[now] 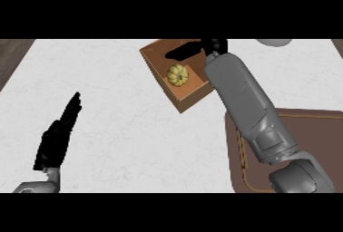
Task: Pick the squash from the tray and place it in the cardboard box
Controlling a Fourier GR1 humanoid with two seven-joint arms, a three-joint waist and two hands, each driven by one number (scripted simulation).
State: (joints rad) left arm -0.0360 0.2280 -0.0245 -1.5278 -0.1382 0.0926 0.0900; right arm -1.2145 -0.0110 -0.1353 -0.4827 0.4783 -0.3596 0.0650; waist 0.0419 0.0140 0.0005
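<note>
Now squash (pixel 178 74) in cardboard box (pixel 188 93), just below right hand's (pixel 182 51) relaxed, empty fingers (pixel 172 55).

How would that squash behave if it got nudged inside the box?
The squash looks round and ribbed, so it may rock or roll a little. The cardboard box walls surround it and would probably stop it. It looks rigid, unlikely to deform.
</note>
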